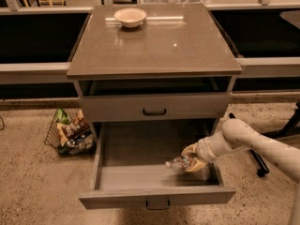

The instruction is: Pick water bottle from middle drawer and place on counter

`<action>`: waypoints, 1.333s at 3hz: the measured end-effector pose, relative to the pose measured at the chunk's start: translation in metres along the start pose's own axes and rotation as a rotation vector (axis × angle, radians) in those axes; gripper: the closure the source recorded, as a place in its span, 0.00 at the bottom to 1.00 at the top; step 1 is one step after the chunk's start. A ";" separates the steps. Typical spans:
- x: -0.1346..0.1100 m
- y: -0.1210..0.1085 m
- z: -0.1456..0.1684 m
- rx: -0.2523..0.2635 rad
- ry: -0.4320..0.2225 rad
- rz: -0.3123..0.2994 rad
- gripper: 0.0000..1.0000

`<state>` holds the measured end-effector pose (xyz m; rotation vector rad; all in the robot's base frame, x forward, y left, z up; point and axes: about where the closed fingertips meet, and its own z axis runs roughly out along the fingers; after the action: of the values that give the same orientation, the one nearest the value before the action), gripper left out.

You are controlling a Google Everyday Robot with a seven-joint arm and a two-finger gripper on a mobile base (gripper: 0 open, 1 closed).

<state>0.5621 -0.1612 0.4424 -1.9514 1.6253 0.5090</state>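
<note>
Grey-brown and glossy, the counter (154,50) fills the top of the shot and catches a streak of light, with a pale bowl (130,17) sitting way back near the far edge, left of centre. Below the overhang there's an open gap, then the upper drawer (197,108), pushed shut, its small dark handle (154,112) dead centre. Down at the bottom is where it's happening: the middle drawer (136,178) is pulled right out towards the camera, grey inside, and its lower handle (157,204) just peeks out under the front panel. In from the right comes the white arm (243,137), reaching over the drawer's right wall and angling down to the left. At its end the gripper (189,159) is inside the drawer, over the right half of its floor. Its tan fingers (189,149) are closed around the water bottle (176,163), one above and one below. The bottle lies on its side, cap end pointing left and sticking out of the grip, its clear crinkled body showing between the fingers. Whether it rests on the drawer floor or hangs just off it can't be told from here. Off to the left of the cabinet, on the speckled floor (37,186), a wire basket (70,134) stuffed with bright snack packets stands beside the open drawer.
</note>
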 end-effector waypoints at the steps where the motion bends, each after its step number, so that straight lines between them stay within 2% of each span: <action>1: -0.027 0.004 -0.060 0.090 0.003 -0.061 1.00; 2: -0.034 0.003 -0.082 0.118 0.018 -0.078 1.00; 3: -0.041 0.000 -0.085 0.121 0.014 -0.093 1.00; 4: -0.070 -0.017 -0.111 0.151 0.007 -0.162 1.00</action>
<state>0.5590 -0.1743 0.5734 -1.9524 1.4503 0.3069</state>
